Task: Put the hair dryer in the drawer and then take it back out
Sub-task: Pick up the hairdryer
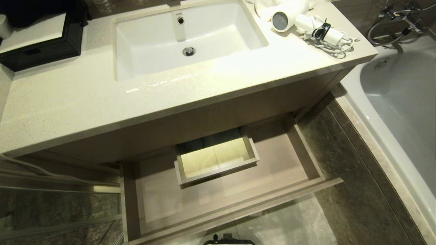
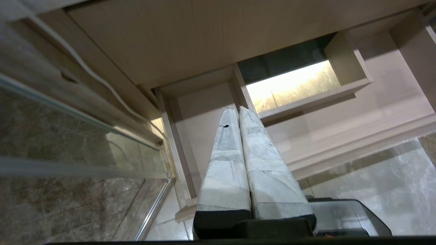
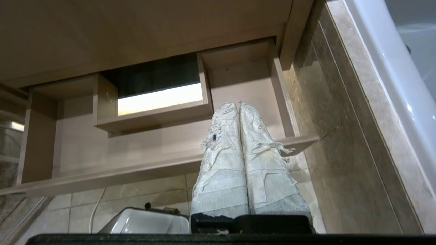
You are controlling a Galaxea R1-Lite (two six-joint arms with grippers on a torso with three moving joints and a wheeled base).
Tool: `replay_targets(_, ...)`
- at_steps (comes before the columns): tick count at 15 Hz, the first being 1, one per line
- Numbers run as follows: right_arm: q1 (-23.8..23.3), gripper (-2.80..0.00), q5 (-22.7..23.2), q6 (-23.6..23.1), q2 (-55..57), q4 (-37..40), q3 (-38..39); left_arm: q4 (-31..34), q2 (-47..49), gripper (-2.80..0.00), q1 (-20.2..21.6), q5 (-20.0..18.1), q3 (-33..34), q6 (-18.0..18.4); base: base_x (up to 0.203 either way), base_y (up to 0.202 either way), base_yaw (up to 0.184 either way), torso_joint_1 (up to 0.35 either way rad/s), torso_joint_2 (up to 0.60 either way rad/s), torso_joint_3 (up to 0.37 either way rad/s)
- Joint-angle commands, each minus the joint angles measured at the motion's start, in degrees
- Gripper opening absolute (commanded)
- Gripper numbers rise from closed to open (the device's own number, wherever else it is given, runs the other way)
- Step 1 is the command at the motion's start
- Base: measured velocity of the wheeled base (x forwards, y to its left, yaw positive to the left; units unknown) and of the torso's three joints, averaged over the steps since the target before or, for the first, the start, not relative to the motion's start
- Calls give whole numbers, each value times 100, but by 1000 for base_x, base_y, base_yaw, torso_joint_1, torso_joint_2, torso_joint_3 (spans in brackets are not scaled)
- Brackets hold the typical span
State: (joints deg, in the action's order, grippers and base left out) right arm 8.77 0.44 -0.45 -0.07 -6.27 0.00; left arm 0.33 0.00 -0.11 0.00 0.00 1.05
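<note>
The white hair dryer (image 1: 297,19) lies on the countertop's far right corner, grey round end toward the sink, its cord (image 1: 335,42) bundled by a black tie. Below the counter the light wood drawer (image 1: 235,200) stands pulled out, with nothing in it but a cut-out box (image 1: 218,160) at its back. Neither arm shows in the head view. My left gripper (image 2: 237,108) is shut with nothing in it, hanging near the drawer's left side (image 2: 173,136). In the same state, my right gripper (image 3: 237,103) hangs near the drawer's right end (image 3: 282,102).
A white sink (image 1: 184,37) fills the middle of the beige countertop (image 1: 68,102). A black box (image 1: 41,41) stands at the counter's far left. A bathtub (image 1: 402,95) runs along the right, a glass panel (image 2: 68,143) along the left. My base (image 1: 229,241) is in front of the drawer.
</note>
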Motion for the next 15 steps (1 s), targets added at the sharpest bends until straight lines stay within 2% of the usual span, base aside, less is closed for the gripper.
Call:
replay_targets(1,2,-280,0,1,-222,-6,229,2,0,-280,2,0,9,1,0,0,0,305,-112,193)
replay_targets(8,2,-280,0,1,-222,-6,229,2,0,-280,2,0,2,1,0,0,0,330,-176,152)
replay_targets(15,2,-280,0,-16,-222,3,229,2,0,-280,-6,0,8,1,0,0,0,377,-305,71)
